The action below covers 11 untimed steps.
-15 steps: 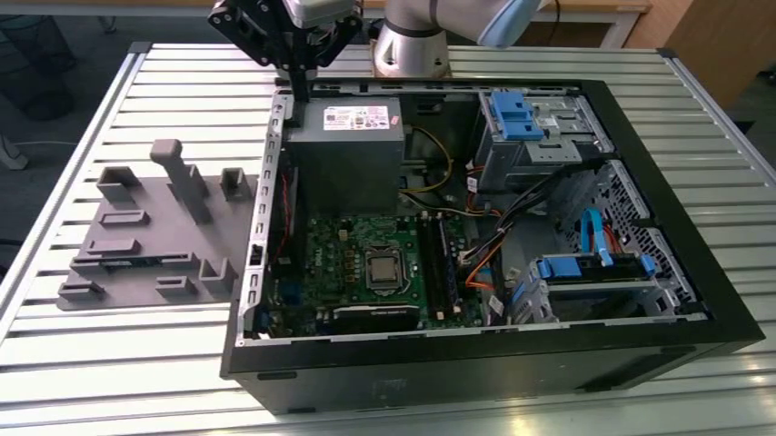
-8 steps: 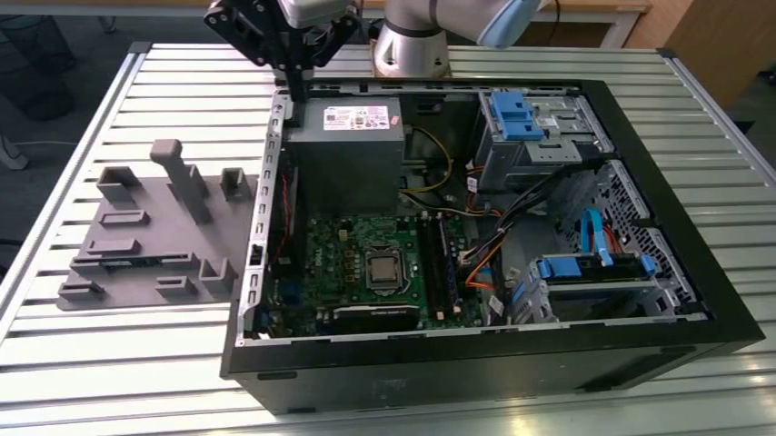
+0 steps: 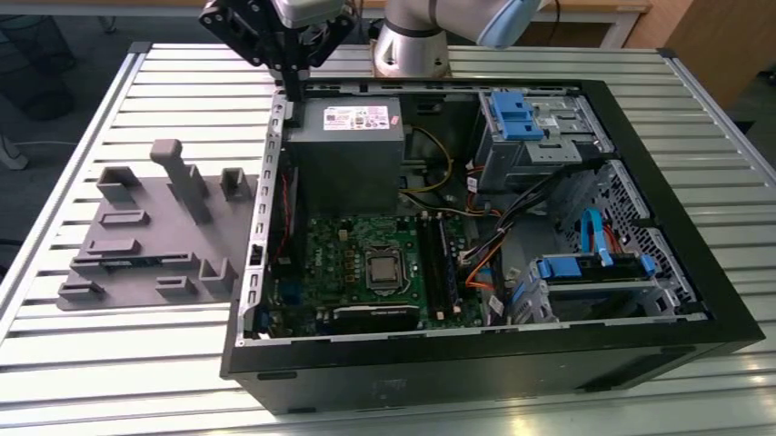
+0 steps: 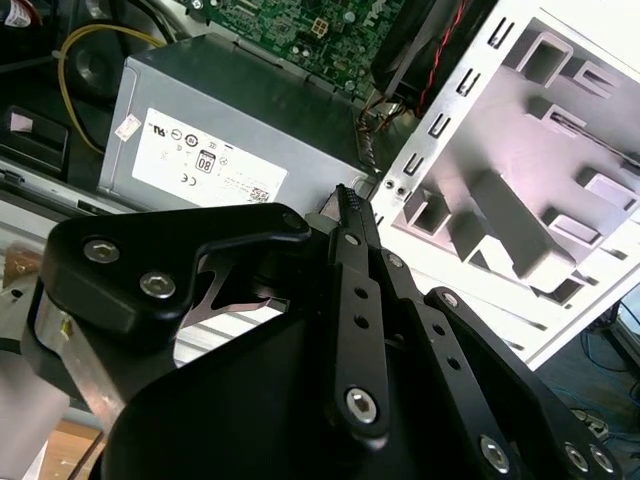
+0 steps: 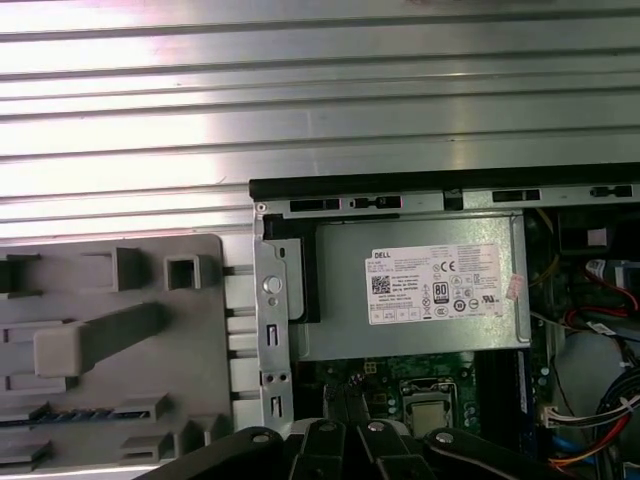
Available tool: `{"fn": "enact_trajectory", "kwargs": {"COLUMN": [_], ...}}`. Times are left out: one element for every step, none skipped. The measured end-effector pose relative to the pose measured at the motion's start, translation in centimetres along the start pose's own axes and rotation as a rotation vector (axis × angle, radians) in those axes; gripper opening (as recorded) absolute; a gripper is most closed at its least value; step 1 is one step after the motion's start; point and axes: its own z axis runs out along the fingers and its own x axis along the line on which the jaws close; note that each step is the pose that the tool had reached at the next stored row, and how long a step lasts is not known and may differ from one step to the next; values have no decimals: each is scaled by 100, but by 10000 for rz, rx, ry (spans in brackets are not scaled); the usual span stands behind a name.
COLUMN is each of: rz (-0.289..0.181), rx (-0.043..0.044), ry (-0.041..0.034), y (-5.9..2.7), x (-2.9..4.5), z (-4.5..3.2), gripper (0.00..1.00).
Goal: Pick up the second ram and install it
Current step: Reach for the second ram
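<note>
The second ram (image 3: 122,262) is a thin dark-blue stick standing on its long edge in a slot of the grey holder tray (image 3: 134,227), on the exterior view's left of the open computer case (image 3: 485,363). It also appears in the first wrist view as the ram (image 5: 75,414) in the holder tray (image 5: 110,290). My gripper (image 3: 293,91) hangs above the case's back left corner, over the grey power supply (image 3: 345,136), well away from the ram. In both wrist views the gripper (image 4: 345,197) (image 5: 340,420) has its fingers closed together with nothing between them.
Inside the case lies the green motherboard (image 3: 352,263) with long black memory slots (image 3: 433,263) beside the processor. Cables and blue drive-bay clips (image 3: 515,109) fill the case's right side. The case wall's metal edge (image 3: 273,163) stands between the tray and the motherboard. Everything rests on a slatted metal table (image 3: 122,363).
</note>
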Motion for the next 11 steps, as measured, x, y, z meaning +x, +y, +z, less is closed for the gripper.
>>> {"fn": "enact_trajectory", "kwargs": {"rz": [0,0,0,0,0,0,0,0,0,0,0], "rx": [0,0,0,0,0,0,0,0,0,0,1], "ry": [-1,0,0,0,0,0,0,0,0,0,0], "y": [-1,-1,-1,-1,-2,-2,-2,-3,-3,-3,-4], "x": [5,10,14,19,23,27,31,35,39,43,47], "z": [0,0,0,-1,0,0,-1,0,-1,-1,-1], "gripper": [11,11,11,11,11,11,11,11,11,11,11]}}
